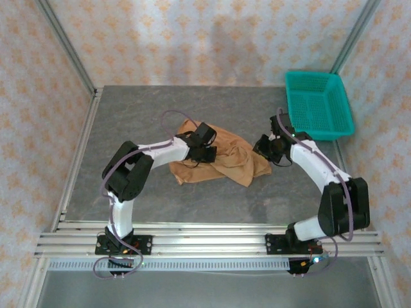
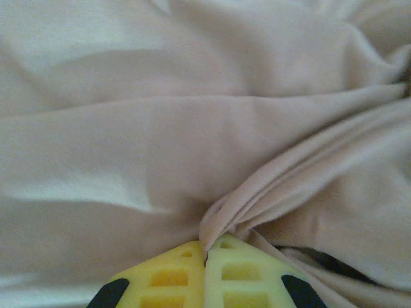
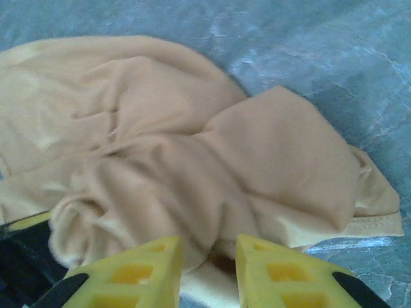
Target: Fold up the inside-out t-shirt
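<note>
The inside-out t-shirt (image 1: 226, 162) lies crumpled in a tan heap at the middle of the grey table (image 1: 128, 122). My left gripper (image 1: 204, 153) rests on its left part. In the left wrist view the left gripper (image 2: 207, 244) is shut, pinching a ridge of the t-shirt (image 2: 192, 128) between its yellow fingers (image 2: 170, 276). My right gripper (image 1: 264, 153) is at the shirt's right edge. In the right wrist view the right gripper (image 3: 209, 239) has its jaws apart just above the t-shirt (image 3: 192, 147), with rumpled cloth below the gap and nothing clamped. A hemmed corner (image 3: 379, 221) lies flat on the table.
A teal plastic basket (image 1: 318, 106) stands at the table's back right, close behind the right arm. Patterned walls with metal corner posts (image 1: 64, 45) close in the left, back and right sides. An aluminium rail (image 1: 205, 240) runs along the near edge.
</note>
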{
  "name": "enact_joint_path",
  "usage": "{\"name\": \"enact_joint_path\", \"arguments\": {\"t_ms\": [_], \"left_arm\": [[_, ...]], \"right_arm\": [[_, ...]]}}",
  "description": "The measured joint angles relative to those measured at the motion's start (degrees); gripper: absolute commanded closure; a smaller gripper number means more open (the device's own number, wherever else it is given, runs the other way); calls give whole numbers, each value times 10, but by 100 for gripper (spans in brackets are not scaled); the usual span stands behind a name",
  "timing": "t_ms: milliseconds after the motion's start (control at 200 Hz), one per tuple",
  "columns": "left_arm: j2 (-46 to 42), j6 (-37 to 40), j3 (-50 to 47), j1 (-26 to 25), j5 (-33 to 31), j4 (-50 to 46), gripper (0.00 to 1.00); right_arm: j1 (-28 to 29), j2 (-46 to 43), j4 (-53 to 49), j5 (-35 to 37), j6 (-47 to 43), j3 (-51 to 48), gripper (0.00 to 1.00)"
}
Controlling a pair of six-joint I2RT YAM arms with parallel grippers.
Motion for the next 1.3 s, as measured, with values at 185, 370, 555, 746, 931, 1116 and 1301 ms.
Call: {"name": "enact_joint_path", "arguments": {"t_ms": [185,370,555,746,931,1116,1301], "left_arm": [[-54,-26,-15,-20,5,31,100],[-79,-49,-46,-20,4,52,100],[-86,-55,-55,-20,4,55,100],[-92,-55,-64,-21,5,59,100],[-92,-55,-66,-28,5,59,100],[-92,-55,-66,-42,4,59,100],[-92,-55,-66,-49,3,58,100]], "right_arm": [[67,-6,25,-8,27,43,93],[91,85,77,-41,63,63,90],[92,129,106,-45,88,20,62],[93,104,107,7,81,-68,38],[94,60,79,45,66,-69,40],[104,-4,52,58,53,-45,72],[122,-1,51,52,53,-34,74]]}}
